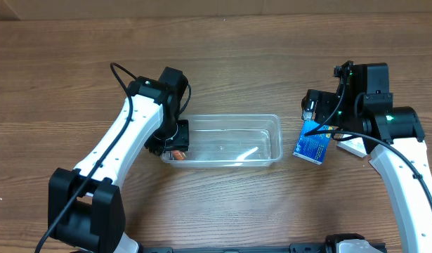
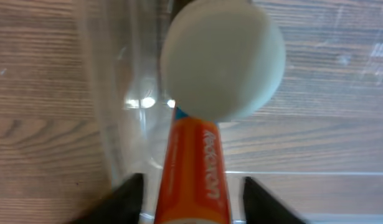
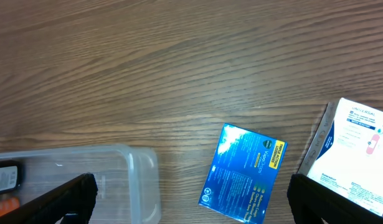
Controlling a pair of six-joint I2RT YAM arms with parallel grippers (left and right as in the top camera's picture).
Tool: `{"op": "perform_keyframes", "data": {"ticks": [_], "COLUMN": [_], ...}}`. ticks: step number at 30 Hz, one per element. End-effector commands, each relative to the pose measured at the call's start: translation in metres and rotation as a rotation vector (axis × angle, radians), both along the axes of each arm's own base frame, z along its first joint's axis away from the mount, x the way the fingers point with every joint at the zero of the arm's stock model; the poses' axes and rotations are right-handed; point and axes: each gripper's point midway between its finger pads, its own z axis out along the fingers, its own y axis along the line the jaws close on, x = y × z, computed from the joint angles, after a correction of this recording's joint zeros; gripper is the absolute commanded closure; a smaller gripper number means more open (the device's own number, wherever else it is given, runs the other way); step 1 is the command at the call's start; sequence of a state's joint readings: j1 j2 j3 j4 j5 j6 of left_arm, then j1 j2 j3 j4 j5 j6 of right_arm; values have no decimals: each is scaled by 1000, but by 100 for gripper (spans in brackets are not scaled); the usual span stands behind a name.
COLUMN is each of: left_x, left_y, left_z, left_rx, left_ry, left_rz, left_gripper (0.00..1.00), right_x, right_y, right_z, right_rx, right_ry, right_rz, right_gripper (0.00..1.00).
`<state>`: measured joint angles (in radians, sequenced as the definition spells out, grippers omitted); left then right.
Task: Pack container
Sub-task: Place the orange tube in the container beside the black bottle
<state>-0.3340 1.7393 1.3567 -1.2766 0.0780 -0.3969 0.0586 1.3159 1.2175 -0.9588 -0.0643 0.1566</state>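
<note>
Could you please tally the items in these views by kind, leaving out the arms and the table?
Clear container: 1
Orange tube with a white cap: 1
Boxes: 2 (one blue box, one white box)
Total: 4

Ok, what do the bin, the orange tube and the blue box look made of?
Bin: clear glossy plastic; the table shows through, with bright glints. Orange tube: probably soft plastic, smooth printed skin, matte white cap. Blue box: likely cardboard, slightly shiny print, crisp flat edges.
</note>
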Motion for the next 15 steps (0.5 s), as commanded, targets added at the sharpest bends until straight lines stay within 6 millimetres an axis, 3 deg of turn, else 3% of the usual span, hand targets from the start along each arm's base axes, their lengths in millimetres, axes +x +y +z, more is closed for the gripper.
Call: {"op": "perform_keyframes", "data": {"ticks": [1, 4, 9, 12, 13, 15], "left_x": [0, 9, 32, 42, 44, 47], "left_y": [2, -2, -9, -6, -2, 5], "left_z": [-1, 12, 58, 91, 101, 118], "left_rx": [10, -3, -35, -16, 3, 39], "left_ry": [1, -36, -131, -197, -216, -251], "left_rz": [-10, -27, -62, -60, -59, -41], "left_gripper": [34, 33, 26, 14, 0, 0], "right_x": [5, 5, 5, 5, 5, 5], "right_y": [0, 0, 0, 0, 0, 0], "right_z": [15, 15, 15, 15, 15, 15], "right_rx": [7, 7, 7, 7, 7, 7], "right_ry": [-44, -44, -44, -44, -44, -44], "right_rz": [-1, -1, -1, -1, -1, -1], "right_gripper": [0, 0, 0, 0, 0, 0]}}
